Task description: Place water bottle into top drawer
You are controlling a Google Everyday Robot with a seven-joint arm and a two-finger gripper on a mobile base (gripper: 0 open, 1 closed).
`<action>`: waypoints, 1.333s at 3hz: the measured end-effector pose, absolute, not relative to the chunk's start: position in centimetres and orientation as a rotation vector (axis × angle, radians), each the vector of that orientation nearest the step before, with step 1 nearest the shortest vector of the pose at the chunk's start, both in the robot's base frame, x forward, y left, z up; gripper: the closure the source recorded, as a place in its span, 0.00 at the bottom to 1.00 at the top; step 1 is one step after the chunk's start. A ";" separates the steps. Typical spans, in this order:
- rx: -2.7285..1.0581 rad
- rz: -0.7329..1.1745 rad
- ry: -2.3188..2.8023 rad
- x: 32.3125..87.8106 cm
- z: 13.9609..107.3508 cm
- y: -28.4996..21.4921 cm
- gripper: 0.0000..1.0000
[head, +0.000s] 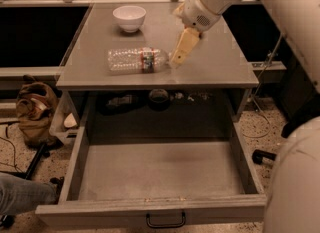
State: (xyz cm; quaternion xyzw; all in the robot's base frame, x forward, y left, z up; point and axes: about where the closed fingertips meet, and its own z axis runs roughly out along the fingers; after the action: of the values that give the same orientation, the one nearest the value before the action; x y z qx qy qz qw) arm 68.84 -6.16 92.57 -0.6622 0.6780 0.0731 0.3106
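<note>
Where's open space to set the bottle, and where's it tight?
The top drawer is bare in its front and middle. The tabletop right of the claw is free. Tight: claw at the cap end of the water bottle, bowl behind.

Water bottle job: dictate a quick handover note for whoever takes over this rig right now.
Gripper: low over the table, right at the cap end of the bottle; whether it touches is unclear.
Bottle: lying on its side on the table, in front of the bowl, not lifted.
Drawer: pulled open below the table, a few things at its back.
Done: drawer open, gripper brought to the bottle.
Left: grasp the bottle, lift it, carry it forward and down into the drawer, release.
</note>
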 end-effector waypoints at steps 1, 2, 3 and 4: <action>-1.806 0.313 1.743 70.1 89.1 -2.5 0.00; -1.865 0.386 1.687 71.3 87.4 1.0 0.00; -1.870 0.400 1.681 71.7 86.8 1.6 0.00; -1.893 0.437 1.660 72.6 85.7 3.0 0.00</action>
State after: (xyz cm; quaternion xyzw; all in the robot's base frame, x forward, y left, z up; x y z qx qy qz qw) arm 72.64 2.97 85.71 -0.7091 0.6220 0.1636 0.2891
